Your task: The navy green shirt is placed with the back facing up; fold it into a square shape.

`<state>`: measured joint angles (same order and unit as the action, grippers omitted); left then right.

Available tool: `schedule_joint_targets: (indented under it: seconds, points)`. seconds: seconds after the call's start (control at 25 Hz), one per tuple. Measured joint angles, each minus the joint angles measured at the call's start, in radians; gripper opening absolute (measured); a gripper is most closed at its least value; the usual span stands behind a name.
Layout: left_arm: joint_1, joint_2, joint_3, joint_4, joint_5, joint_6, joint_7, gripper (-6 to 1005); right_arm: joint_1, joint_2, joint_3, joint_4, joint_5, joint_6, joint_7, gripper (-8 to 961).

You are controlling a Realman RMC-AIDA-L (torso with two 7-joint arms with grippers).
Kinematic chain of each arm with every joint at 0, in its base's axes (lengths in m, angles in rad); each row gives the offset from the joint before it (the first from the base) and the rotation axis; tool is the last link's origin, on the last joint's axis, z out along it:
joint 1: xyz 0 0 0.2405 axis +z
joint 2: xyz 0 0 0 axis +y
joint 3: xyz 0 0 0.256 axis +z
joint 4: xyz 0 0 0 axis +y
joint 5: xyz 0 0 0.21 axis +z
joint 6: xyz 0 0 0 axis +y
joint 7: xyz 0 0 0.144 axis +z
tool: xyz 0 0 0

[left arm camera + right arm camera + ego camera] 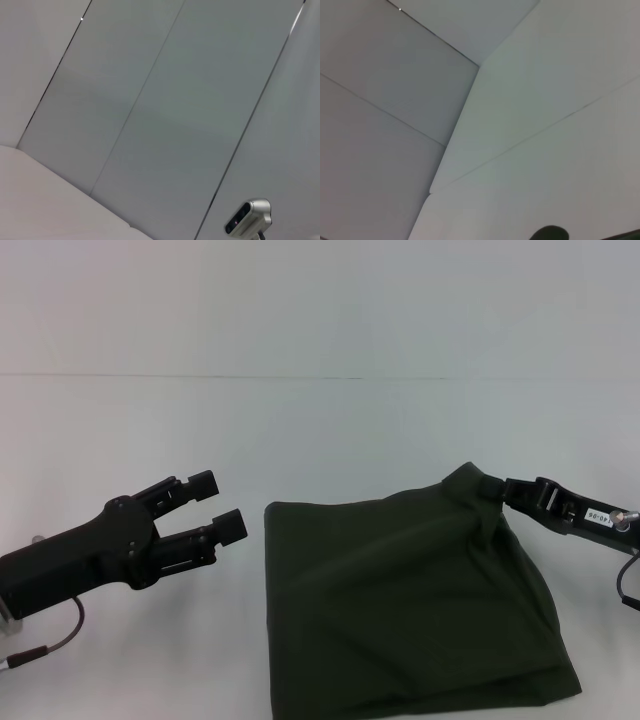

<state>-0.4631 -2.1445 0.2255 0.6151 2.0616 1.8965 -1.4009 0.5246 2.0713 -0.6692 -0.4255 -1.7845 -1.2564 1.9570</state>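
White and bare, the worktop runs back to a faint seam line, and the navy green shirt lies on its near right part, folded into a rough dark block with a straight left edge. Its far right corner is drawn up into a peak, off the surface, where the right hand has closed on the cloth and pinches it; the fabric slopes down from that point in soft creases. The left hand hangs just beside the shirt's left edge, not touching it, its two black fingers spread apart and holding nothing. Both wrist views look up at pale wall panels, and a small silver camera shows in the left one.
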Motion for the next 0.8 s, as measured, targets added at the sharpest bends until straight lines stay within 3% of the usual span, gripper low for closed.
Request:
schedule_joint_targets:
  seconds: [0.32,0.68,0.8]
  points:
    - [0.0,0.0,0.005,0.0,0.0,0.001,0.0,946,-0.001,0.002,0.016,0.004,0.002,0.039,0.011,63]
    - [0.002,-0.001,0.0,0.0,0.0,0.001,-0.001,947,-0.033,0.001,0.113,0.033,0.002,0.016,0.012,77]
    - [0.003,-0.001,0.0,-0.002,0.0,0.001,-0.003,946,-0.059,0.003,0.159,0.034,0.004,-0.024,-0.023,219]
